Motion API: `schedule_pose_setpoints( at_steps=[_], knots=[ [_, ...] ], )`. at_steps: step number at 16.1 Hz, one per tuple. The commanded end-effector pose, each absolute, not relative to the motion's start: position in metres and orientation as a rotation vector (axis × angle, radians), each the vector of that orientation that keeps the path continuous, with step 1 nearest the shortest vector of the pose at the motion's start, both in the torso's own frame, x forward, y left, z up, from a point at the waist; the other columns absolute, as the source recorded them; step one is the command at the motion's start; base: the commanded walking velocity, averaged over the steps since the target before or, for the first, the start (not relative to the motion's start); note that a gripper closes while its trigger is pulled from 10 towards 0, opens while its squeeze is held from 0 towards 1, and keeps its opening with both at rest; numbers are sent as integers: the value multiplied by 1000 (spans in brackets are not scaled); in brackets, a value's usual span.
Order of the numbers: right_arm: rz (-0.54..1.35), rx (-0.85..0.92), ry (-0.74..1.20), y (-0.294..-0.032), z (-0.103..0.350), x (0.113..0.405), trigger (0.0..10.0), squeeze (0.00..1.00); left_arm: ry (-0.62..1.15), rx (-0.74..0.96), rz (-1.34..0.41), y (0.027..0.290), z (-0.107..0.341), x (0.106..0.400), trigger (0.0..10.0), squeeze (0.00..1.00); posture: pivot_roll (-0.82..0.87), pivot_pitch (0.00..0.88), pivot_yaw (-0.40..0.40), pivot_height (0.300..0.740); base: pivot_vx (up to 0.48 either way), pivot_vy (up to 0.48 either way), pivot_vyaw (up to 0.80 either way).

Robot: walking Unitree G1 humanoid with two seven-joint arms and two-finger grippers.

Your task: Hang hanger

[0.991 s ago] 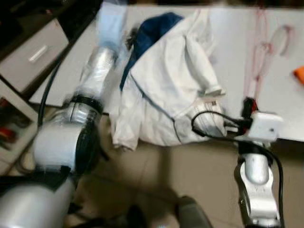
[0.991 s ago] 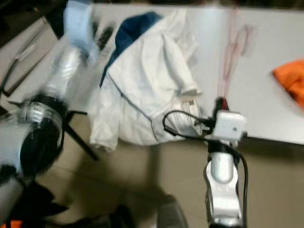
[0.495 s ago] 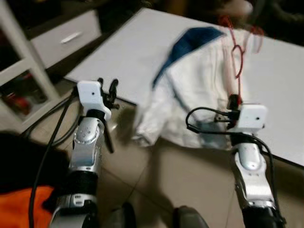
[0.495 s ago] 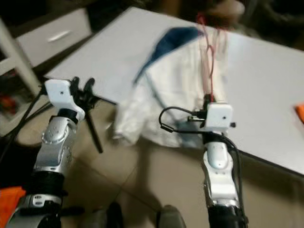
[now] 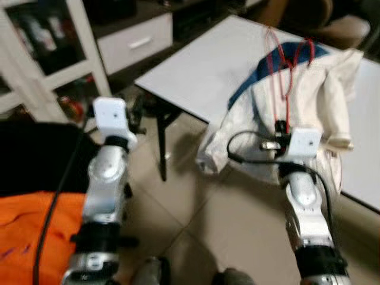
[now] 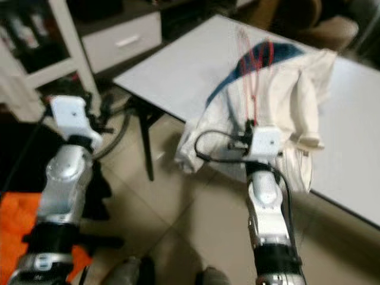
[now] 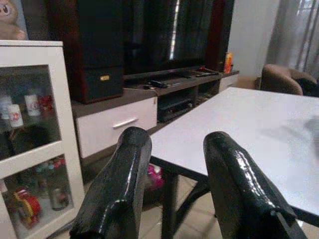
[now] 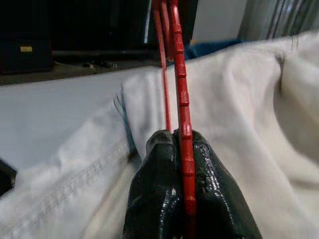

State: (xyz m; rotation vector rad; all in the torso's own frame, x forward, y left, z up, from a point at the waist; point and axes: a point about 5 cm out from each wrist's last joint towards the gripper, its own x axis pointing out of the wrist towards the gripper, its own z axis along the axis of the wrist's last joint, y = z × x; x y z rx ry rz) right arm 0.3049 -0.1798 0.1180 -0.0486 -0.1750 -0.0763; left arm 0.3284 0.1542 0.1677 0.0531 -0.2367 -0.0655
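At the far left we saw one white cabinet point(image 5: 35, 65) with a glass door, and bottles stood on its shelves. Below it lay one orange cloth point(image 5: 29, 237) on the floor, beside the left arm. The left gripper point(image 7: 172, 191) was raised in front of the cabinet, near the corner of the table, and its two black fingers point(image 7: 119, 189) were spread apart with nothing between them. Behind it was one low unit with two white drawers point(image 5: 139, 44). In the middle stood one white table point(image 5: 202, 74), and one white jacket point(image 5: 309, 101) with a blue lining lay on it and hung over the near edge. The right gripper point(image 8: 182, 149) was in front of this jacket, and its two fingers were pressed together on the one red hanger point(image 5: 285, 71), which stood up from the gripper over the jacket. Behind the table, at the far right, was one brown armchair point(image 5: 332, 24).
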Motion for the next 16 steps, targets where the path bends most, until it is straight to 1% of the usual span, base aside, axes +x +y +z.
schedule_pose_setpoints(
  at_steps=[1, 3, 6, 16],
  knots=[
    [-78, -50, -174, -182, 116, 303, 0, 0, -240, 75, -83, 150, 172, 330, 10000, 0, -151, 97, -14, 740, 0, 0, 0],
    [-86, -63, -181, -183, 114, 301, 0, 0, -231, 113, -100, 150, 169, 330, 10000, 0, -156, 101, -8, 740, 0, 0, 0],
    [-92, -71, -185, -183, 111, 297, 0, 0, -221, 112, -108, 150, 166, 329, 10000, 0, -158, 103, -5, 740, 0, 0, 0],
    [-78, -120, -224, -182, 115, 299, 0, 0, -250, 100, -113, 149, 171, 331, 10000, 0, -151, 85, -10, 740, -250, 0, 0]
  ],
)
